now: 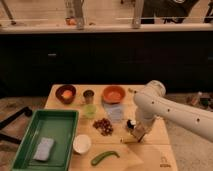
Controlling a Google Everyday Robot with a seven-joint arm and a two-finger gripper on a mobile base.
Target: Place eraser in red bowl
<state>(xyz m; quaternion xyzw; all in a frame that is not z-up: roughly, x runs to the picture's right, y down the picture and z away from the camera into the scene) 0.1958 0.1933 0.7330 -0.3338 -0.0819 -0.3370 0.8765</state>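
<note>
My gripper [138, 132] hangs over the right part of the wooden table [150, 157], pointing down from the white arm [150, 102]. A small brown-and-tan block, the eraser [140, 133], sits between its fingers, well above the table top. The red bowl [114, 93] stands at the back middle of the table, to the left of and behind the gripper, and looks empty. The arm hides most of the white-handled brush; only its dark head [131, 123] shows beside the gripper.
A maroon bowl [66, 93], a metal cup [89, 95], a green cup [90, 110], a pale blue cloth [116, 111], a dark cluster [103, 126], a white bowl [81, 143] and a green pepper [104, 157] share the table. A green tray [30, 145] holds a grey-blue sponge [44, 148].
</note>
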